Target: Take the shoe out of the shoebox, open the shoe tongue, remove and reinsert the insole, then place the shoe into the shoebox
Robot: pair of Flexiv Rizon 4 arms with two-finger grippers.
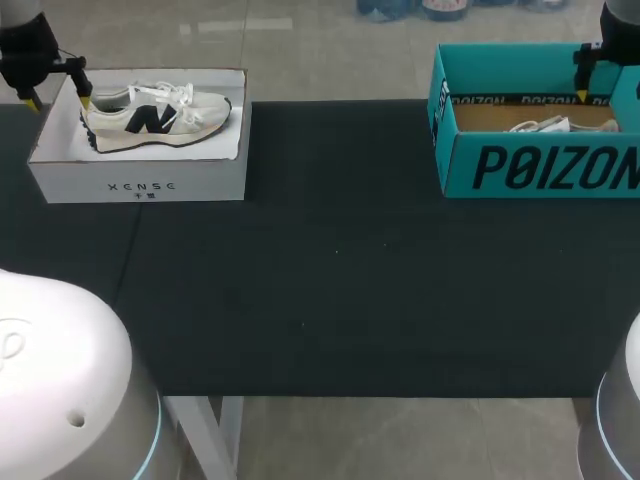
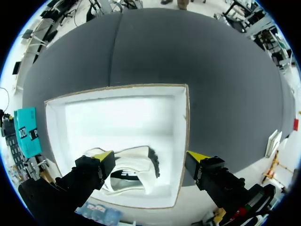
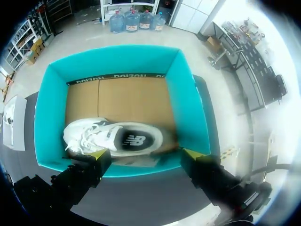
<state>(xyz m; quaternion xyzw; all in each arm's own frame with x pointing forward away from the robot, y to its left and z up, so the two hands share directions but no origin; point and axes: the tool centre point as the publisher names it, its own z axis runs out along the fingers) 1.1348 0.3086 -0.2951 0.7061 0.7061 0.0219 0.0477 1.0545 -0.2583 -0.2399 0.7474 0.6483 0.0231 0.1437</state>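
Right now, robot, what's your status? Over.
Left hand open over white box, right hand open over teal box. Shoe in white, second shoe in teal, neither gripped. Nothing between hands and shoes.

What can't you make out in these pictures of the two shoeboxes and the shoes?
1. Head view: the white shoe is mostly hidden behind the front wall of the teal shoebox; that box's right end is cut off by the picture edge.
2. Left wrist view: the sneaker in the white shoebox is partly covered by one finger of the left gripper.
3. Right wrist view: whether the insole lies loose or seated cannot be told.
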